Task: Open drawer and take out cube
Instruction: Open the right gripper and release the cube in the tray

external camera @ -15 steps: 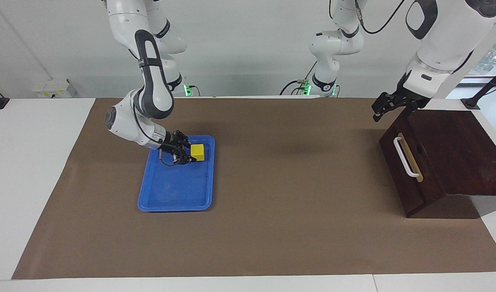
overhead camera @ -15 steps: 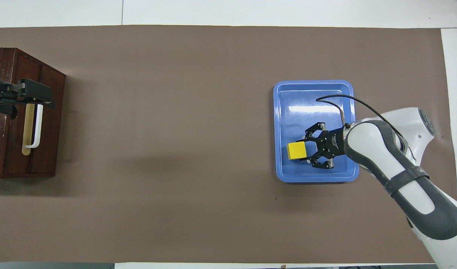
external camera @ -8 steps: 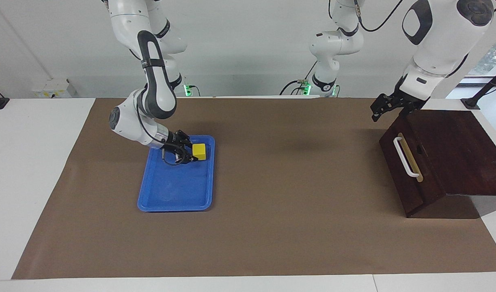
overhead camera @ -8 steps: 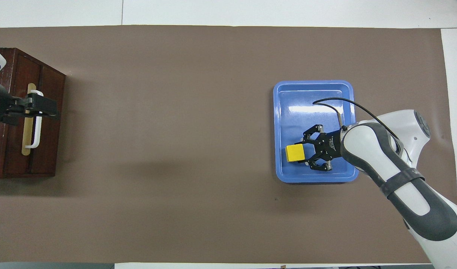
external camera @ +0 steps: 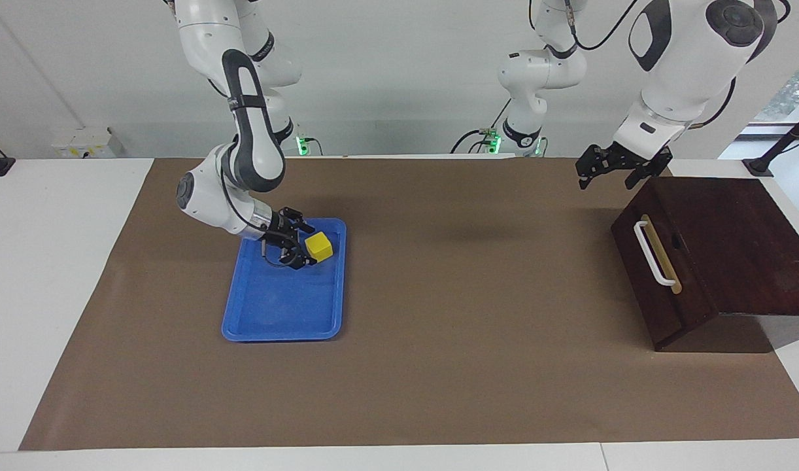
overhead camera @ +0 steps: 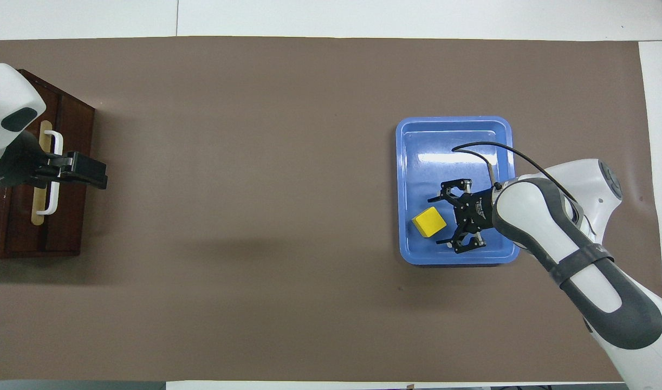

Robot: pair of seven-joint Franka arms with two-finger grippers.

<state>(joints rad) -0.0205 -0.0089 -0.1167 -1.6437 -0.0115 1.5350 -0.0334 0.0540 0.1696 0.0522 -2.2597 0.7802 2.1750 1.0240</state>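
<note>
Since a second ago left gripper (external camera: 602, 171) has sunk a little and shifted toward mid-table; its fingers are still wide open. Right gripper (external camera: 301, 247) has spread its fingers and let go. Drawer (external camera: 661, 275) reads shut, at the left arm's end of the surface. Blue tray (external camera: 255, 327) holds the cube (external camera: 319, 246), tilted, just beside the right fingertips. Task looks essentially done; only retreat left. Drawer interior hidden; cube's contact with the fingertips unclear.

The right gripper (external camera: 306, 248) sits low in the blue tray (external camera: 269, 314), fingers spread beside the yellow cube (external camera: 320, 246). The left gripper (external camera: 612, 171) hangs over the mat near the closed drawer (external camera: 661, 275).
</note>
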